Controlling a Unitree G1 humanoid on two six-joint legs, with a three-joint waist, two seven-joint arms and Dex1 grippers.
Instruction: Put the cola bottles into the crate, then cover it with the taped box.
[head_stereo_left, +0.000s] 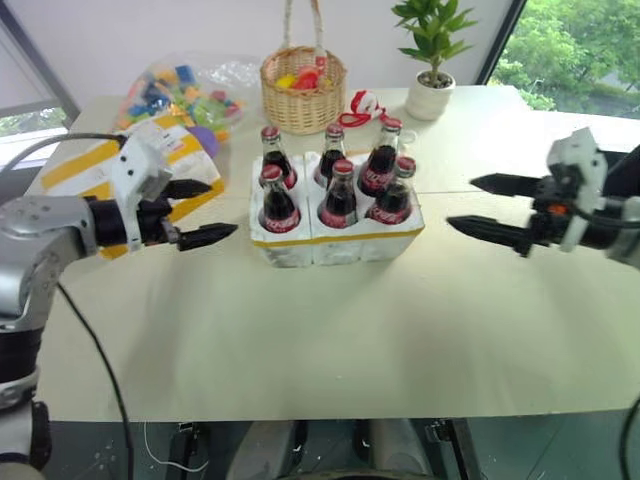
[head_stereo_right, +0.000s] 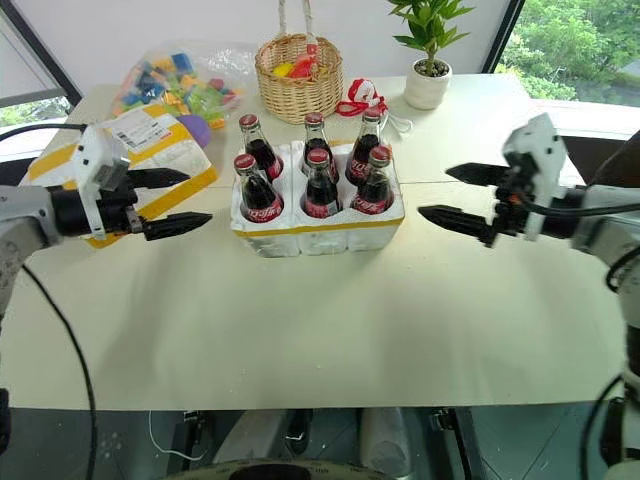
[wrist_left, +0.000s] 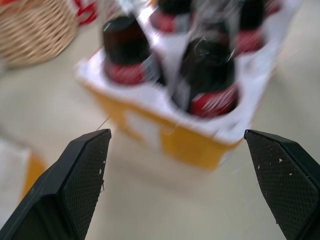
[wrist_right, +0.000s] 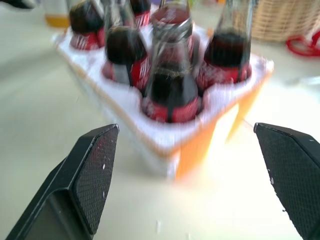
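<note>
Six cola bottles (head_stereo_right: 318, 180) stand on the table (head_stereo_right: 300, 320), all six of them in the one white foam crate (head_stereo_right: 318, 232), in two rows of three. There is one taped box (head_stereo_right: 150, 150) lying flat, bearing one white label. One woven basket (head_stereo_right: 298, 80) stands at the far side, and one potted plant (head_stereo_right: 430, 60) with it. One clear bag of coloured toy blocks (head_stereo_right: 175, 85) lies near the far left corner; the blocks inside are too jumbled to count. One red ribbon (head_stereo_right: 362, 102) lies beside the basket. Two grippers hang over the table, the left gripper (head_stereo_right: 170, 203) and the right gripper (head_stereo_right: 455, 195), each with two black fingers.
</note>
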